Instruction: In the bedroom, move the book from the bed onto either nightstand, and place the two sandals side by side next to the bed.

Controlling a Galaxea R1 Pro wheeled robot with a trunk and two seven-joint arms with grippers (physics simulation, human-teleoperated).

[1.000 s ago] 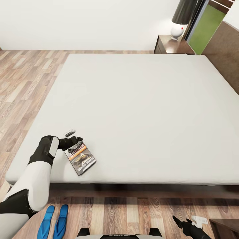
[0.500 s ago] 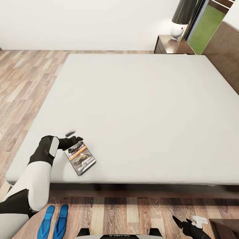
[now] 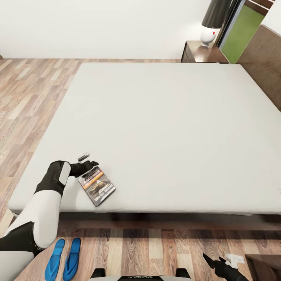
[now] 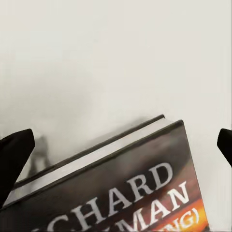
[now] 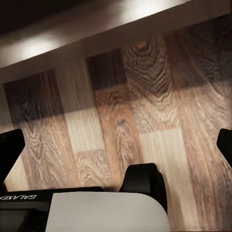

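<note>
Left gripper jaws wide open, book top edge between them, not squeezed yet. Book lies on bed near edge. Whole view slid since half second ago; camera moved. Right gripper open, low over floor. Sandals together below.

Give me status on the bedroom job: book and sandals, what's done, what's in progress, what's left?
Looks done: the two sandals lie side by side on the floor by the bed.

In hand: the left gripper is at the book, its open fingers either side of the top edge in the left wrist view; no grasp yet.

Left: grip the book and carry it to a nightstand. The right gripper hangs open over the floor.
</note>
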